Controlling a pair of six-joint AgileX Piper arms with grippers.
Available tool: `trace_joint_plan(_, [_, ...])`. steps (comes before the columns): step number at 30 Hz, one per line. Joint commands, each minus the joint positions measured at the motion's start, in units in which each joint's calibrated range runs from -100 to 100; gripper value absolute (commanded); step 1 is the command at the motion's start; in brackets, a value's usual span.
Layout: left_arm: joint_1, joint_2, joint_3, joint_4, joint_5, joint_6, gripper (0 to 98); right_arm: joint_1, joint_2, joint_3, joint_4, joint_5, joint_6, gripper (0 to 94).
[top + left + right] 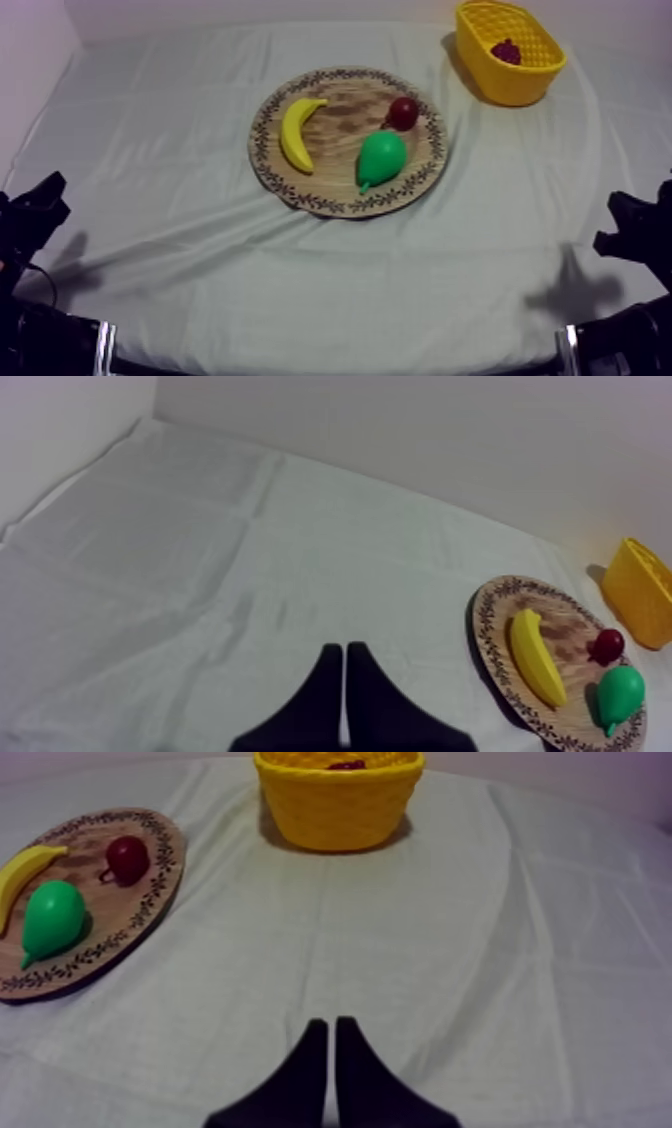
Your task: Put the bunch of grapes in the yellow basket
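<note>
Top view: we look down into the yellow basket (515, 88) at the far right of the cloth (150, 150) and see the bunch of grapes (506, 50) lying inside it. The wooden board (338, 125) in the middle carries a banana (297, 132), a pear (381, 158) and a small red fruit (402, 112). Left wrist view: our left gripper (344, 651), fingers pressed together on nothing, is over bare cloth; the basket's wall hides its contents here. Right wrist view: our right gripper (331, 1024) is likewise closed and empty, the basket straight ahead and well apart, a dark bit of grapes peeking over its rim.
</note>
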Motion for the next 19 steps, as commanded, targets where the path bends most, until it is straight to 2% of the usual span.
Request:
trace_joint_plan(1, [0.0, 0.0, 0.0, 0.0, 0.0, 0.0, 0.1, 0.1, 0.0, 0.3, -0.6, -1.0, 0.5, 0.6])
trace_joint_plan(7, [0.0, 0.0, 0.0, 0.0, 0.0, 0.0, 0.1, 0.2, 0.0, 0.9, -1.6, -2.6, 0.0, 0.4])
trace_joint_plan(19, [0.0, 0.0, 0.0, 0.0, 0.0, 0.0, 0.1, 0.2, 0.0, 1.0, -1.7, -2.8, 0.0, 0.4])
